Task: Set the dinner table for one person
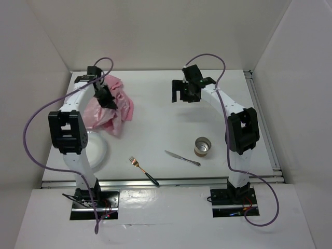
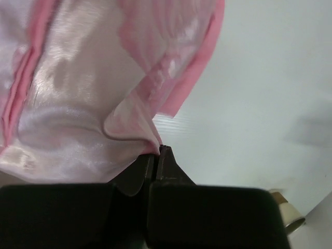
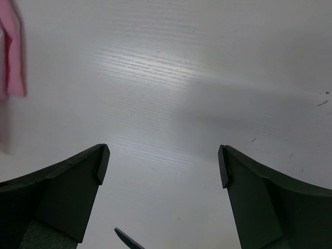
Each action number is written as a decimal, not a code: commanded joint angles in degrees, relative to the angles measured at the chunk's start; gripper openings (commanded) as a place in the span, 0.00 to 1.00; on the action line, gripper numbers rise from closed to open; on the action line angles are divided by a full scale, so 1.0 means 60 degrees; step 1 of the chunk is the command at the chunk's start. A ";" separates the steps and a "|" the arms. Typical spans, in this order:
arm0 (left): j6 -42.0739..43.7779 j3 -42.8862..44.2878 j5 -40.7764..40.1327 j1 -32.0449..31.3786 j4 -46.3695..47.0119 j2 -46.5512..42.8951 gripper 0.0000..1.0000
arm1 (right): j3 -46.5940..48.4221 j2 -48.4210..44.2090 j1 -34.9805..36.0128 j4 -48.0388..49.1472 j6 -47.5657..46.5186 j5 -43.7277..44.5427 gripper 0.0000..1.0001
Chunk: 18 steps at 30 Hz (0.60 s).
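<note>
The dinner table is a large white top with aluminium rails. My left gripper is shut on a fold of the crumpled pink translucent mat at the far left; in the left wrist view the fingertips pinch the mat's edge. My right gripper is open and empty above the bare far middle of the table, its jaws wide apart. A white plate, a fork, a knife and a metal cup lie near the front.
The plate is partly hidden under my left arm. The knife's tip shows at the bottom of the right wrist view, and the mat's edge at its left. The cup's rim shows low right in the left wrist view. White walls enclose the table.
</note>
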 commanded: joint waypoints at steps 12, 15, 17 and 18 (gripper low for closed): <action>0.0755 0.5949 -0.1007 -0.2899 -0.2391 0.2712 0.75 | -0.0741 -0.0492 -0.0215 -0.0044 0.0177 -0.0138 0.99; 0.1310 0.4784 -0.2502 -0.2796 -0.2523 0.1763 0.80 | -0.0845 -0.0492 -0.0333 0.0043 0.0382 -0.0664 0.99; 0.1736 0.3961 -0.2946 -0.2796 -0.2392 0.1277 0.64 | -0.1064 -0.0405 -0.0435 0.0130 0.0383 -0.0768 0.99; 0.2231 0.3116 -0.3049 -0.2898 -0.2217 0.1057 0.60 | -0.1065 -0.0404 -0.0435 0.0131 0.0484 -0.0929 0.99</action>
